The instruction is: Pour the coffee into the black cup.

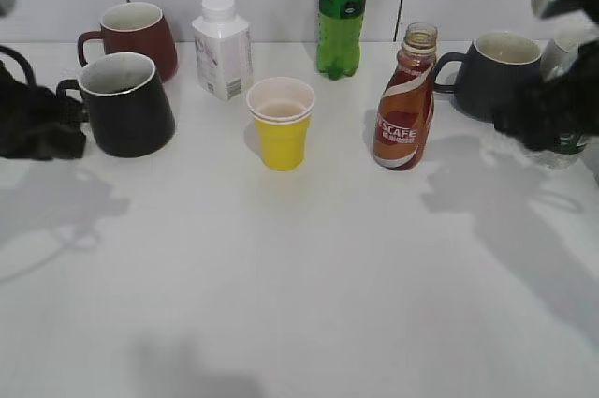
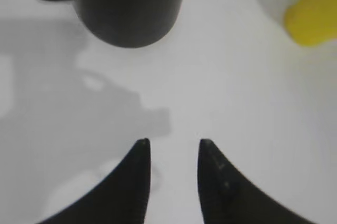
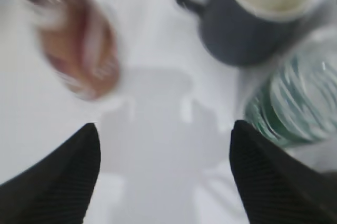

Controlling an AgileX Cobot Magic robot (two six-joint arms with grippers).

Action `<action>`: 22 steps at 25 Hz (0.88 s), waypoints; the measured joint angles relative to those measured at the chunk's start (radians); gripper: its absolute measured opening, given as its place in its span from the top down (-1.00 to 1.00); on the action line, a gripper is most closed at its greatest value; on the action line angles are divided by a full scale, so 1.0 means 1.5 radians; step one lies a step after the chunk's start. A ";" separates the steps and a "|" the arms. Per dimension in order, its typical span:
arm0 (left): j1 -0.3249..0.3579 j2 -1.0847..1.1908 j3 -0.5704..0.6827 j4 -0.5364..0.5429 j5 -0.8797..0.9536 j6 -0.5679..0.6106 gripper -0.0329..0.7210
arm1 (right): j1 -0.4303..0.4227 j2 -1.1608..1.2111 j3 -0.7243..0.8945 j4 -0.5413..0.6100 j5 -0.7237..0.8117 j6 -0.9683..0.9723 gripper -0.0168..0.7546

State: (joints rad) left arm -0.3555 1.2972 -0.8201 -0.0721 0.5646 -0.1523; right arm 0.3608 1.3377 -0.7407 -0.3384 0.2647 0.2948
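The coffee bottle [image 1: 405,103], brown with a red-white Nescafe label and no cap, stands upright right of centre; it shows blurred in the right wrist view [image 3: 79,50]. The glossy black cup [image 1: 126,103] stands at the left, handle to the left, and shows in the left wrist view [image 2: 131,2]. My left gripper [image 2: 174,142] is open and empty above bare table, short of the black cup. My right gripper [image 3: 166,129] is wide open and empty, hovering right of the bottle; in the exterior view it is a dark blurred mass [image 1: 547,108].
A maroon mug [image 1: 131,35], a white carton bottle [image 1: 223,47], a green soda bottle [image 1: 343,9] and a dark grey mug [image 1: 501,70] stand along the back. A yellow paper cup [image 1: 282,124] stands in the middle. A clear water bottle [image 3: 295,100] stands by the right gripper.
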 joint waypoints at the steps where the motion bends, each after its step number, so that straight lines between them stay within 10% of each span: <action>1: -0.001 -0.017 -0.003 0.000 0.010 0.000 0.28 | 0.013 -0.020 -0.007 0.011 0.012 0.000 -0.59; 22: -0.001 -0.575 0.125 0.053 0.200 0.039 0.12 | 0.089 -0.597 0.059 0.133 0.326 -0.008 -0.58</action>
State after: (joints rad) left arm -0.3567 0.4345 -0.6332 0.0076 0.8649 -0.0936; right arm 0.4939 0.4423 -0.6524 -0.1391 0.7531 0.2828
